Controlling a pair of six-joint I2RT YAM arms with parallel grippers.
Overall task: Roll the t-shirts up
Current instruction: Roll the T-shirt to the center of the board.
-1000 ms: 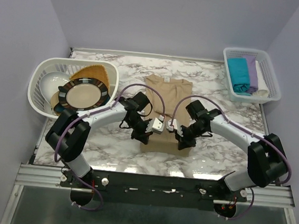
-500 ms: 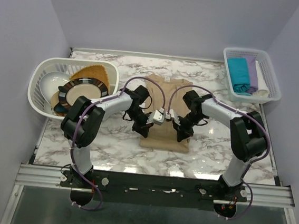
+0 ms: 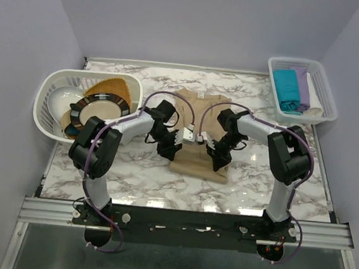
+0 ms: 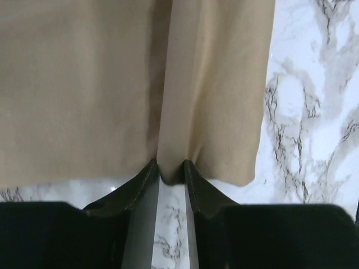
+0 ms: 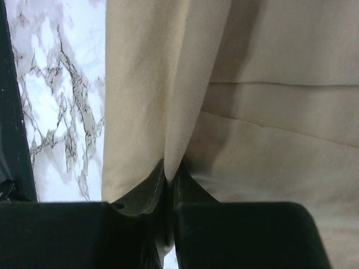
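Observation:
A beige t-shirt [image 3: 197, 158] lies in the middle of the marble table, its near part folded back over itself. At the fold's left end is my left gripper [image 3: 170, 147]. In the left wrist view the left gripper [image 4: 170, 171] has its jaws slightly parted, with a raised ridge of the beige t-shirt [image 4: 112, 84] standing between the tips. My right gripper [image 3: 219, 161] is at the fold's right end. Seen from the right wrist, the right gripper [image 5: 170, 176] pinches a thin fold of the beige t-shirt [image 5: 280, 112]. Teal [image 3: 287, 88], lilac [image 3: 303, 85] and white [image 3: 315, 91] t-shirts lie in the right basket.
A white lattice basket [image 3: 328, 79] stands at the back right. A larger white basket [image 3: 47, 93] at the left holds a tan plate with a dark rim [image 3: 99, 114] and other dishes. Bare marble table [image 3: 131, 174] shows in front of the shirt.
Both grippers moved away from the near edge, carrying the shirt's hem back over the cloth, so the shirt looks shorter. The left jaws have parted slightly.

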